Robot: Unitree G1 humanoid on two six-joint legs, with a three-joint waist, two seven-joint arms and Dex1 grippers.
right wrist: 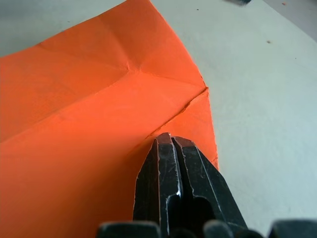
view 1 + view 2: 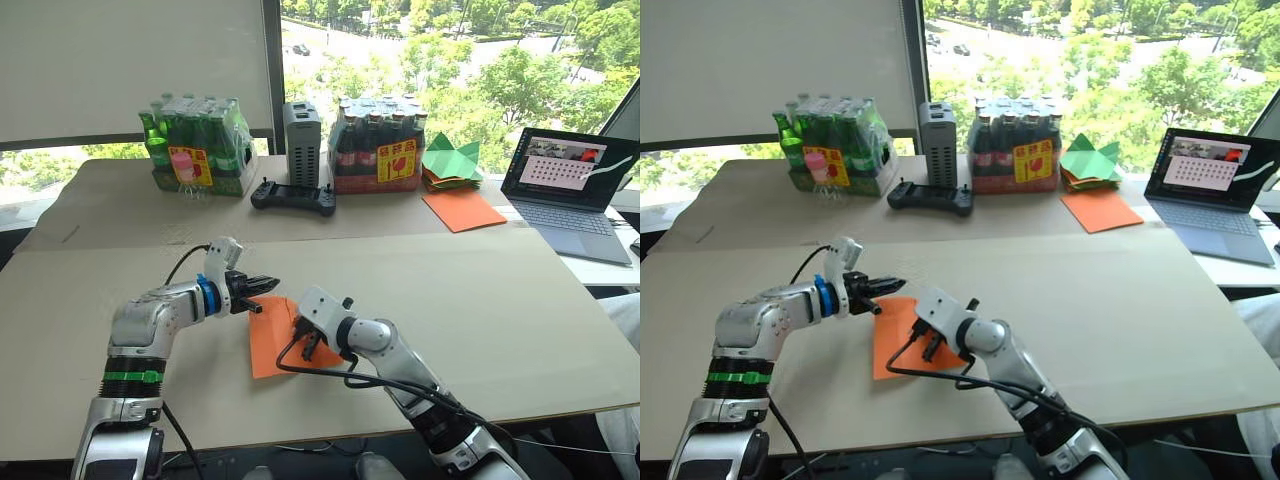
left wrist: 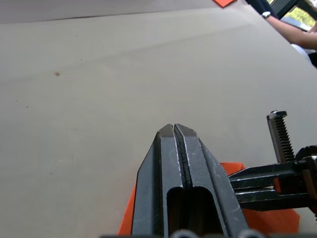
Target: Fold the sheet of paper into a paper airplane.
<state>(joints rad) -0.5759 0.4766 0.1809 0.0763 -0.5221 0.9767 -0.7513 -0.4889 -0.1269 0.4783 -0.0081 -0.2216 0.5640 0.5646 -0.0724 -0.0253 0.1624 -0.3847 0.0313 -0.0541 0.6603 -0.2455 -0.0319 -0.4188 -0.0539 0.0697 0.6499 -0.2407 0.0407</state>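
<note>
The sheet of paper [image 2: 270,338] lies flat on the near part of the table [image 2: 480,300], between the two arms, its crease lines plain in the right wrist view, with one corner folded over so that an edge runs slantwise across it. The left gripper [image 2: 262,288] reaches in from the robot's left, forearm nearly level, its fingers pressed together with nothing between them, tips at the far left corner of the sheet. The right gripper [image 2: 308,345] comes from the robot's right with the wrist bent down, fingers also closed together, the tips resting over the folded layer near the sheet's right edge.

Along the far side stand a shrink-wrapped pack of green bottles [image 2: 195,145] bearing a red-and-yellow label whose writing is too small to read, and a second pack of dark bottles [image 2: 378,143] with a like label. Between them stands a grey box [image 2: 302,143] behind a black controller [image 2: 293,195]. To the right lie green paper shapes [image 2: 450,160], a bigger orange sheet [image 2: 463,210], and an open laptop [image 2: 575,190].
</note>
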